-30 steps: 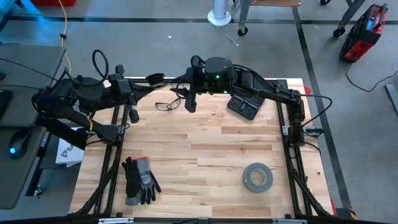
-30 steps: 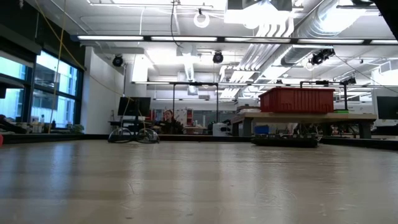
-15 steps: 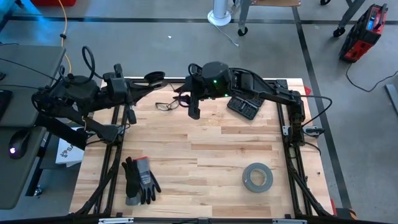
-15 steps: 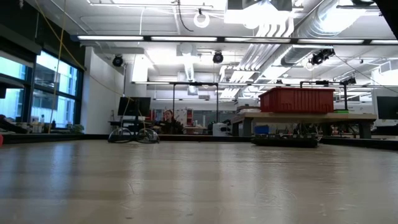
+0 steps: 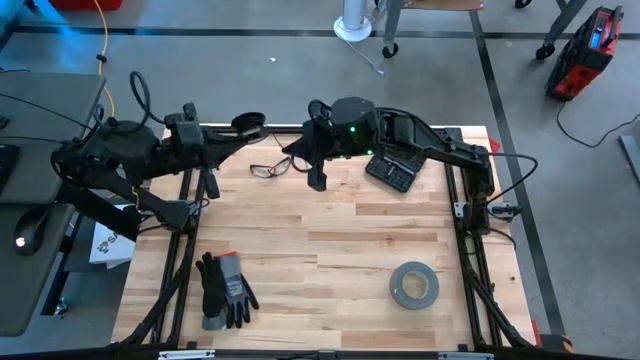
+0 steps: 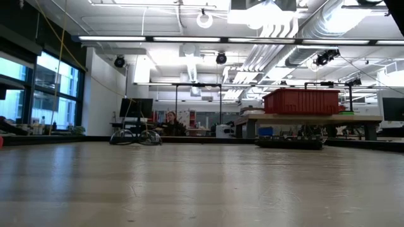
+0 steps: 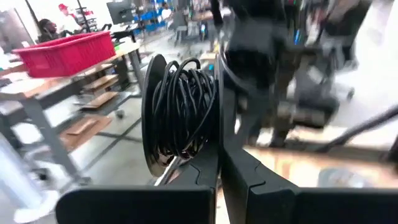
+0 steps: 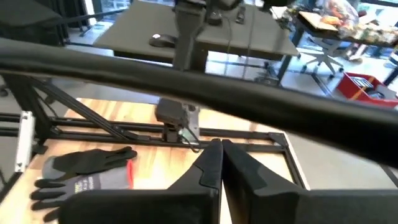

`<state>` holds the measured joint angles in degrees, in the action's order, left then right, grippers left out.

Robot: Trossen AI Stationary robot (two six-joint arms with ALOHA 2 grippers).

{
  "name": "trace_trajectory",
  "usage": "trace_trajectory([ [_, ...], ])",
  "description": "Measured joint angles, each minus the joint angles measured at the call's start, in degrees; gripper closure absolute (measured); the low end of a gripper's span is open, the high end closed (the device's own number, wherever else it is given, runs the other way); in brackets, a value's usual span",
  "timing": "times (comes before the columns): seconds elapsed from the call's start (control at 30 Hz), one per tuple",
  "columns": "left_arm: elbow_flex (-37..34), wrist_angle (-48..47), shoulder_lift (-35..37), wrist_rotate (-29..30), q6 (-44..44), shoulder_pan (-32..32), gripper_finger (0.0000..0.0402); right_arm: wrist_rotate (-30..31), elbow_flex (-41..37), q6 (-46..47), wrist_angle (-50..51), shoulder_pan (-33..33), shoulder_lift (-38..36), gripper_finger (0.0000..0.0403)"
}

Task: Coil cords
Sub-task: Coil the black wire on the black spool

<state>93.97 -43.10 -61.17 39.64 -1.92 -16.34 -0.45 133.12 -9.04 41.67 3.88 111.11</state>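
A small black spool [image 5: 248, 122] wound with thin dark cord [image 7: 180, 112] is held up over the table's far left edge by my left gripper [image 5: 234, 129], which is shut on it. A pair of glasses with dark frames [image 5: 268, 168] lies on the wood near the far edge, also seen in the low view [image 6: 136, 136]. My right gripper [image 5: 318, 182] hangs just right of those glasses, above the table, pointing slantwise down, fingers shut [image 8: 221, 152]. My left gripper pinches the rim of one spool flange [image 7: 219, 127] between its two fingers [image 7: 208, 171], coming nearly level from the table's left. The spool is lifted clear of the table, its axis about level. Whether my right gripper has anything between its fingers I cannot tell.
A grey tape roll [image 5: 414, 285] lies near right. A pair of dark gloves [image 5: 225, 290] lies near left. A black tool case [image 5: 392, 172] sits at the far right beside the right arm. Bare wood fills the middle of the table [image 5: 340, 240].
My right gripper has shut and shifted a little toward the table's right. My left gripper has stayed in place with the spool, rolling slightly.
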Motion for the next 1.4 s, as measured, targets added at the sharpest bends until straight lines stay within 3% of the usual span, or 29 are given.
trace_trajectory([
  [0.17, 0.00, 5.33, -0.01, -2.49, 0.00, 0.00, 0.0401, -0.19, 0.00, 0.12, -2.01, -1.30, 0.60, 0.0399],
  [0.33, 0.00, 6.98, 0.50, -2.82, -0.74, 0.00, 0.0401, 3.36, 0.00, 0.43, -2.18, -1.66, 0.42, 0.0392],
  [0.53, 0.00, 5.31, 0.44, -1.66, -1.33, 0.00, 0.0401, -2.62, 0.00, 5.38, -3.95, -3.41, -1.56, 0.0326],
  [0.7, 0.00, 5.96, 0.50, -1.59, -1.42, 0.02, 0.0400, 6.81, 0.00, 1.20, -2.32, -5.82, -2.49, 0.0253],
  [0.83, 0.00, 7.64, 0.44, -1.61, -1.26, 0.02, 0.0401, 12.55, 0.00, -1.53, 1.24, -5.36, -1.63, 0.0225],
  [1.07, 0.00, 7.87, 0.42, -2.05, -1.24, 0.02, 0.0400, 15.56, 0.00, -5.10, 0.81, -4.29, 0.17, 0.0222],
  [1.2, 0.00, 7.90, 0.44, -2.05, -1.22, 0.02, 0.0400, 14.05, 0.00, -5.18, 0.79, -4.24, 0.25, 0.0224],
  [1.4, 0.00, 7.86, 0.44, -2.03, -1.22, 0.02, 0.0400, 13.84, 0.00, -6.45, 0.31, -4.25, 0.28, 0.0271],
])
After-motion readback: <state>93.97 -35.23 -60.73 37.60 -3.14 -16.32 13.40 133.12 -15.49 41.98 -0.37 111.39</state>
